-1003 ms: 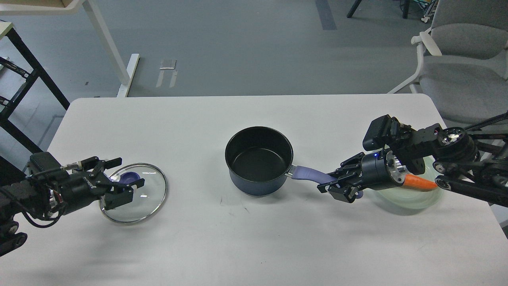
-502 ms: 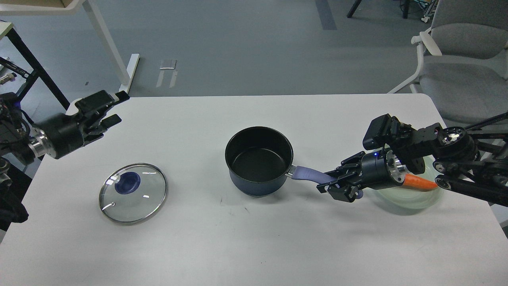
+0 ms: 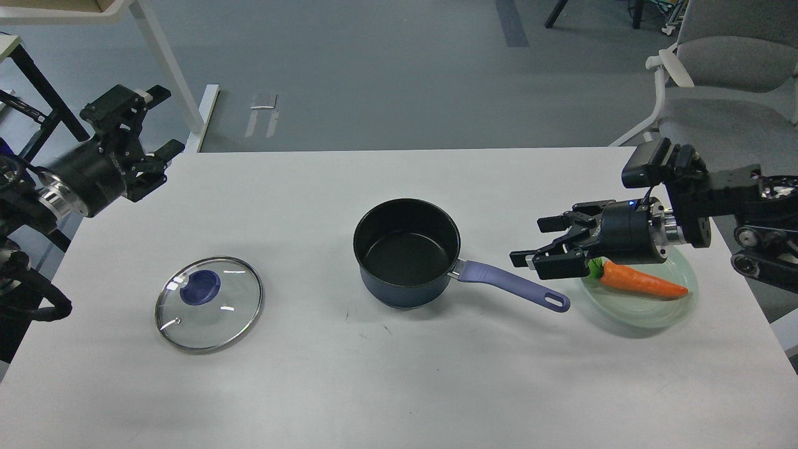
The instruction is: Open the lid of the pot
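Already the lid [image 3: 209, 304] lies flat on the table [image 3: 399, 386], knob up, well to the left of the pot [image 3: 406, 252] and touching nothing. The pot stands open in the middle, its purple handle [image 3: 511, 285] pointing right and toward me. Judged from that, the opening itself is done, and what remains is to clear the arms without disturbing anything.

The left gripper [image 3: 144, 140] hangs above the table's far left corner, well apart from the lid, fingers spread and empty. The right gripper [image 3: 541, 242] hovers just above and behind the handle's end, fingers apart, holding nothing.

To finish well, the right arm should lift straight up and back before swinging away, so a finger does not catch the handle and twist the pot. The left arm has free air and needs only to stay high over the lid's rim.

Close by on the right sits a pale plate [image 3: 642, 312] with a carrot [image 3: 642, 282] on it, just beside the handle's tip and partly under the right wrist; a low retreat could nudge either. A grey chair [image 3: 717, 93] stands beyond the table's right corner, and a white frame leg [image 3: 168, 75] rises behind the left gripper.
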Robot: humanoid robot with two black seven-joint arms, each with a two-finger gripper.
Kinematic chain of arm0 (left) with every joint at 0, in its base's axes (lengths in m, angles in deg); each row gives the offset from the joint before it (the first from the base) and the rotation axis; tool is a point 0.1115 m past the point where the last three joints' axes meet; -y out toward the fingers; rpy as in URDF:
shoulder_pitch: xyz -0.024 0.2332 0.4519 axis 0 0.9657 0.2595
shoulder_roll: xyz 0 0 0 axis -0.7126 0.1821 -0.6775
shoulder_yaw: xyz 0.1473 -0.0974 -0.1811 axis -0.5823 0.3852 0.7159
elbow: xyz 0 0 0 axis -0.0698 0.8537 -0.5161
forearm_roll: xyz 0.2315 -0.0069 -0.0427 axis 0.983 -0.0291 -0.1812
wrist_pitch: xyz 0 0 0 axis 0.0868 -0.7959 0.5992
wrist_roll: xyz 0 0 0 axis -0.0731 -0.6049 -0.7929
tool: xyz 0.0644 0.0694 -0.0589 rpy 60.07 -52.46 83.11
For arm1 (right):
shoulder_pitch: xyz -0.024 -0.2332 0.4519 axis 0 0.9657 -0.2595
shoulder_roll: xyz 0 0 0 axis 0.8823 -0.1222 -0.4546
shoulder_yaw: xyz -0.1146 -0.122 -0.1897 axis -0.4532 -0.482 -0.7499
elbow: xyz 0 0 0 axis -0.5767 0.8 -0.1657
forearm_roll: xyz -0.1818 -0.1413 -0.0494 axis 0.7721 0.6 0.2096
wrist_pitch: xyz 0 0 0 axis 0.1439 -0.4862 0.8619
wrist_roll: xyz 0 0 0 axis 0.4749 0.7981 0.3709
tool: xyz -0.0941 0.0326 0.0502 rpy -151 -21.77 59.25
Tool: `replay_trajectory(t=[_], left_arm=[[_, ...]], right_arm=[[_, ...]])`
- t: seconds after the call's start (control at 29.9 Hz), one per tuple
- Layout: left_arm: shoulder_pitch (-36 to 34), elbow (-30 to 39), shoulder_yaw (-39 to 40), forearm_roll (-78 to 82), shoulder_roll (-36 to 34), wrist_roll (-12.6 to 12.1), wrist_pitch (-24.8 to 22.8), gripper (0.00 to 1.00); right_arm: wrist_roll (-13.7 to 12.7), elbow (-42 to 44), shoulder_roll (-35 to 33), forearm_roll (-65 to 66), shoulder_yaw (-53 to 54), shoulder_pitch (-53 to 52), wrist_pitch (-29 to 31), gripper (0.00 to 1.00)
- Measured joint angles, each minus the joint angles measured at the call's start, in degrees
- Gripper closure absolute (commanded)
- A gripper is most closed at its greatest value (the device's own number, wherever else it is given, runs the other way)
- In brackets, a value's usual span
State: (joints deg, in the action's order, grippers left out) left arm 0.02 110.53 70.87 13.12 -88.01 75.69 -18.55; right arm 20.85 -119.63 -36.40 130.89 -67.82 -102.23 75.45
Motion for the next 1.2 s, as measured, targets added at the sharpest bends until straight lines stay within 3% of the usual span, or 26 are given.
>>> replay_trajectory(t=[0.1, 0.33, 0.5, 0.74, 0.84, 1.0, 1.2], left_arm=[[0.20, -0.57, 1.61, -3.74, 0.99, -1.63, -0.32, 0.01], [0.64, -2.09, 3.24, -4.81, 4.43, -1.77, -1.78, 0.01], [0.83, -4.27, 4.19, -4.86, 6.59, -1.97, -3.18, 0.01], [0.85, -6.04, 4.28, -7.39, 7.43, -3.48, -3.97, 0.01], [1.24, -7.83, 5.00, -9.63, 9.13, -6.41, -4.70, 0.01], [4.57, -9.82, 9.30, -10.96, 11.79, -10.91, -6.34, 0.01], [7.48, -10.29, 12.68, -11.02, 14.04, -11.93, -8.13, 0.01]], right_arm=[[0.00, 0.02, -3.32, -10.27, 4.13, 0.63, -0.51, 0.02], [-0.01, 2.52, -5.68, -43.34, 6.91, 2.79, -5.83, 0.02], [-0.01, 6.25, -2.54, -64.41, 6.98, 6.18, -10.52, 0.01], [-0.01, 13.77, 2.98, -84.94, 10.60, 11.97, -10.72, 0.00], [-0.01, 16.40, 4.78, -88.55, 14.60, 15.60, -7.84, 0.00], [0.00, 18.68, 7.02, -90.75, 19.64, 22.94, 4.97, 0.00], [0.01, 21.15, 7.66, -91.47, 20.49, 25.49, 11.12, 0.00]])
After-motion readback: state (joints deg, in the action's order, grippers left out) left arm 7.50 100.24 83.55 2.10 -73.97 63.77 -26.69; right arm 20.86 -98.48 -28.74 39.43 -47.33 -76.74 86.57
